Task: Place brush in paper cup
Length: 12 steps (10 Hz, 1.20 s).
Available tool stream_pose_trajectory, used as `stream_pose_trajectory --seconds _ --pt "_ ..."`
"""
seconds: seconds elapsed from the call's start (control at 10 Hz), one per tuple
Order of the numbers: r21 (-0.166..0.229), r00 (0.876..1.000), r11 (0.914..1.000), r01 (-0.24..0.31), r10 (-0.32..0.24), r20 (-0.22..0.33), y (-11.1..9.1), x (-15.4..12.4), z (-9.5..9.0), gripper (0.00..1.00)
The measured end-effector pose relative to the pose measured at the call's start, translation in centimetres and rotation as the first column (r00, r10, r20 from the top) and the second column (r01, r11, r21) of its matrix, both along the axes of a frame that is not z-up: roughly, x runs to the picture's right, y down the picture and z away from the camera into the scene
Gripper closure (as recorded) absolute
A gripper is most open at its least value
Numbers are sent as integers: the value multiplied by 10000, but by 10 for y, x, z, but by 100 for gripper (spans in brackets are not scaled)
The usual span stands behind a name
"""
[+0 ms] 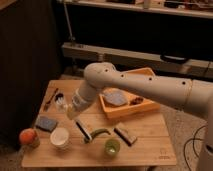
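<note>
Fingers are pressed together, pinching the brush (82,131) partway along its length. Its whitish head sticks out up-left and its white-to-dark handle slants down-right.

Gripper (71,111) hangs over the left half of the wooden table (150,150), up and right of the paper cup (60,138).

Handle tip sits right of the cup, near a green pepper (100,132), not over the rim.

The mid-shaft grip likely stops swinging and leaves 1 end free to enter the cup.

Judgement: carry stage. The handle must shift left over the cup mouth before release. The green cup (112,146), further right, is not the target.
</note>
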<state>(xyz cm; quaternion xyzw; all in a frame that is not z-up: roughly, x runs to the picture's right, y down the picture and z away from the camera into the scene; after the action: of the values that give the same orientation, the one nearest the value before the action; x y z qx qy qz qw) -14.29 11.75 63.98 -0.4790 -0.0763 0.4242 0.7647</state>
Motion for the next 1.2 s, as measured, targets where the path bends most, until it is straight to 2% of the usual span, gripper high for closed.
stream_pose_trajectory --seconds 0.2,0.3,0.6,0.7,0.8,0.9,1.0,1.1,1.2 --pt "-198 9993 9991 364 -364 43 13 13 -4 100" --pt "-294 9980 9980 561 -553 293 24 13 -9 100" --pt "-174 9931 9957 907 -891 758 39 -2 -23 100" --pt "152 9933 9963 851 -860 777 41 -8 -24 100" --pt "664 9956 9956 663 -704 617 38 -16 -23 100" --pt "1042 9964 9929 578 -639 557 35 -27 -23 100" --pt "1629 9975 9858 397 -487 519 27 -46 -21 100" --pt "2013 9981 9794 145 -262 552 18 -64 -16 100" --pt "2187 9983 9758 -66 -64 585 10 -75 -10 100"
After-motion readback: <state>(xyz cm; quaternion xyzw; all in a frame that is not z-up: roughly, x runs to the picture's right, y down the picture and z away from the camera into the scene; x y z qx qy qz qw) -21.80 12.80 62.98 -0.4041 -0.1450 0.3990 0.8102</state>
